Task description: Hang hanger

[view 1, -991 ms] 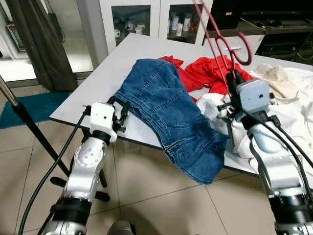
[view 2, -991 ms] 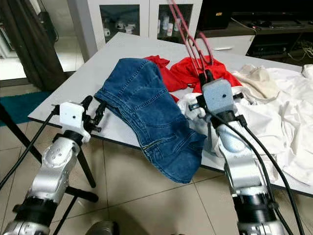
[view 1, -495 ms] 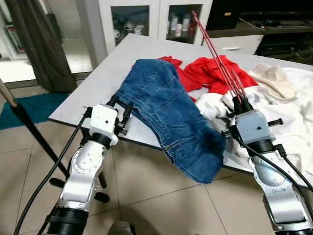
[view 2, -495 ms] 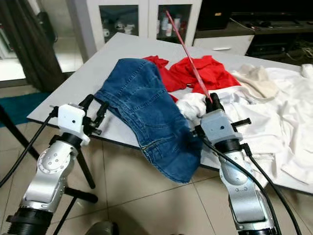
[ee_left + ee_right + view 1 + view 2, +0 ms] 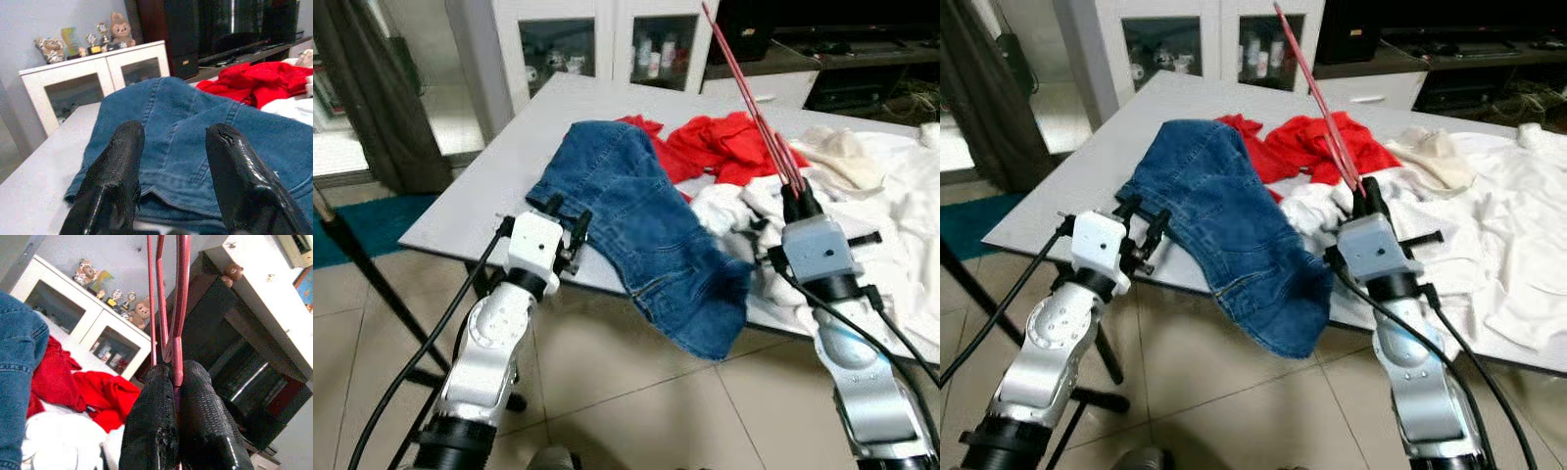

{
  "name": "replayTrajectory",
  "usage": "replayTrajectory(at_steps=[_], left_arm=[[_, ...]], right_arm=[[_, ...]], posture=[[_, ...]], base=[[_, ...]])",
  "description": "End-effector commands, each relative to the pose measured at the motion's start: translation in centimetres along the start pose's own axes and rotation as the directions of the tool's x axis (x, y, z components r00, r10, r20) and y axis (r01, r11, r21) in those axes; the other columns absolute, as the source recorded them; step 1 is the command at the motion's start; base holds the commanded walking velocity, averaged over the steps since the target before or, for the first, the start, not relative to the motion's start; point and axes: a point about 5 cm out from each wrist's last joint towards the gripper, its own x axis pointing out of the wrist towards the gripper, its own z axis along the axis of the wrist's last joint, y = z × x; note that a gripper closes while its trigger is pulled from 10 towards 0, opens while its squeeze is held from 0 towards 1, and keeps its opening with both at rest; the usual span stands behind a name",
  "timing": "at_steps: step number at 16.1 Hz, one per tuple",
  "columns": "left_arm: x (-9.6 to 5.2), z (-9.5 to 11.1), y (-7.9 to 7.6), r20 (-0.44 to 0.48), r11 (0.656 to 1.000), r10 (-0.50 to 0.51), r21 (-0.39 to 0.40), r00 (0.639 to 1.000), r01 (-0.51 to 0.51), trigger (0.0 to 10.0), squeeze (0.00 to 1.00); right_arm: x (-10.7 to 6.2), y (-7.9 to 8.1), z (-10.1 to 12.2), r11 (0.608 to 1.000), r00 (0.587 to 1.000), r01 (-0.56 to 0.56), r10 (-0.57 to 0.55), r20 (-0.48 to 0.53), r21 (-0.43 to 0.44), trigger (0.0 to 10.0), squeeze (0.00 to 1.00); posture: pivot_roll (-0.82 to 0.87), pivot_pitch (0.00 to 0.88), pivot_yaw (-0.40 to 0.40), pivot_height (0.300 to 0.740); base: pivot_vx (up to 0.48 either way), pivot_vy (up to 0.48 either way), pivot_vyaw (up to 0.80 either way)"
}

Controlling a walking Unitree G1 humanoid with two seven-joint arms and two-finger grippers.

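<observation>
A grey table (image 5: 509,147) stands on a tiled floor (image 5: 607,372), heaped with clothes. No brand names, labels or readable writing can be made out anywhere.

The right gripper (image 5: 1369,204) is raised over the near edge of the table, its two black fingers (image 5: 151,431) pressed together around a red hanger (image 5: 1327,122). The hanger's thin rods rise steeply from the fingertips, up and toward the robot's left, above the laundry and touching none of it.

The left gripper (image 5: 570,217) sits at the near left edge of the table, just beside a pair of blue jeans (image 5: 646,215). Its fingers (image 5: 115,181) are spread apart with nothing between them, pointing at the denim.

The jeans lie across the table between the two grippers, one end hanging over the near edge. Behind them is a crumpled red garment (image 5: 724,147). White clothes (image 5: 1489,235) cover the table's right side, piled close around the right gripper, with a cream-coloured item (image 5: 842,152) farther back.

Beyond the table stands a white cabinet with glass doors (image 5: 597,44), small bottles and figures showing behind the glass. On top of it are soft toys and small trophies (image 5: 88,39). A dark TV unit (image 5: 842,59) is to the right. A dark curtain (image 5: 372,108) hangs at far left, beside a teal rug (image 5: 362,220). A black stand leg (image 5: 372,284) crosses the floor near the left arm.
</observation>
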Motion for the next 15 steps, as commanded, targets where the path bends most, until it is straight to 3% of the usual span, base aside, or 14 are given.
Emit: replayTrajectory(at_steps=[1, 15], left_arm=[[0.0, 0.3, -0.5, 0.006, 1.000, -0.023, 0.010, 1.000, 0.023, 10.0, 0.00], [0.8, 0.6, -0.9, 0.010, 1.000, -0.029, 0.000, 1.000, 0.029, 10.0, 0.00]], right_arm=[[0.2, -0.2, 0.0, 1.000, 1.000, 0.012, -0.012, 0.003, -0.011, 10.0, 0.00], [1.5, 0.4, 0.0, 1.000, 1.000, 0.009, -0.009, 0.005, 0.026, 10.0, 0.00]], posture=[[0.17, 0.014, 0.004, 0.740], [0.18, 0.000, 0.001, 0.740]], base=[[0.000, -0.458, 0.00], [0.000, -0.448, 0.00]])
